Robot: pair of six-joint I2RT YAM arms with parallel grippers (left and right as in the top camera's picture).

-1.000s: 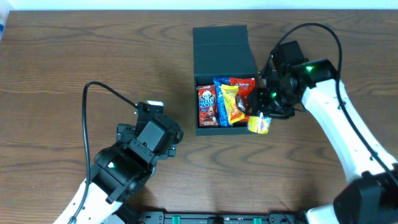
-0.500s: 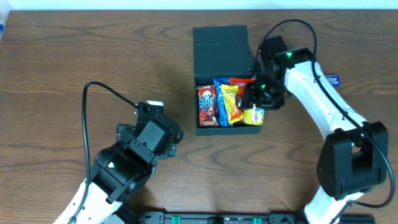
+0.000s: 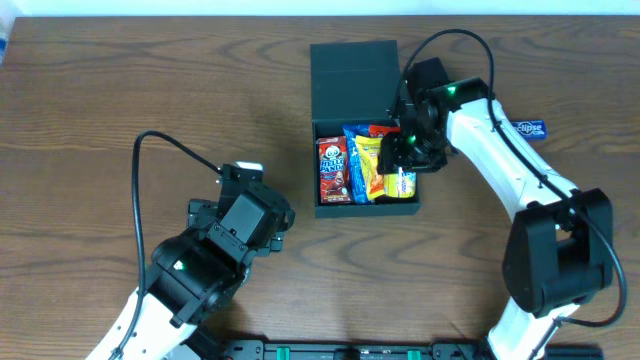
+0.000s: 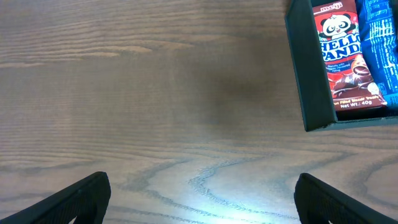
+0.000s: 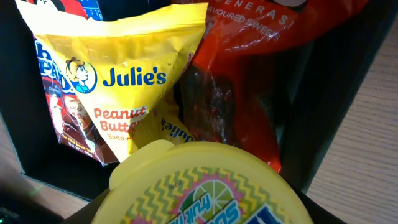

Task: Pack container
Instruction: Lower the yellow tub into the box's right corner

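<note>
Our rigid dark-teal rectangular box (image 3: 352,80) sits open on the wooden counter (image 3: 120,90); stiff, likely light, we'd grip its side walls. Right jaws clamp a round yellow-lidded tub (image 3: 401,184) over it; left jaws gape empty.

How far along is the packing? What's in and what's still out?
Done: the Hello Panda packet, Julie's packet and a red-orange packet lie in the container. In hand: the right gripper holds a yellow-lidded tub over the container's right end. Left: release it, perhaps pack the Eclipse packet on the table, close the flap lid. The left gripper is open and empty.
</note>
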